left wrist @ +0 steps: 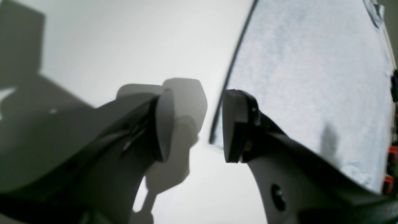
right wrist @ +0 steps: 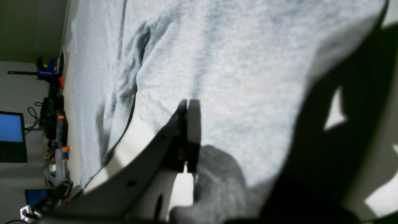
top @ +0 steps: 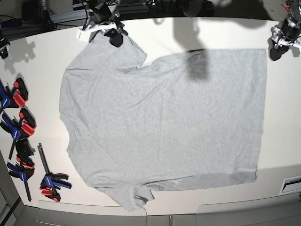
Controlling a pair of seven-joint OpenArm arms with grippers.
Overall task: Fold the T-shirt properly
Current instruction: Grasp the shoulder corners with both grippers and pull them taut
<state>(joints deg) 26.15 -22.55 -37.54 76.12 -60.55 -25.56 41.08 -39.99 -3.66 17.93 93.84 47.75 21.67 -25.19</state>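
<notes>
the t-shirt lies spread flat and plain side up across the middle of the desk, its long axis running side to side in the base view: collar and sleeves toward that view's left edge, straight hem toward its right edge. no fold shows yet, so i judge the task to be at its start.

the right gripper sits at the far edge of the desk, left of the middle in the base view, over the sleeve there. its fingers are pressed together, and the wrist view shows grey cloth right around the tips, but i cannot tell whether any fabric is actually pinched between them.

the left gripper is at the far right corner, just beside the hem corner of the shirt. its fingers stand apart with nothing between them; the cloth edge lies just off to one side of the gap, over bare desk.

so each arm is nearest one far corner of the shirt, and the cloth stretches away from both toward the near edge. a fold would likely bring the far edge toward the near one.
</notes>
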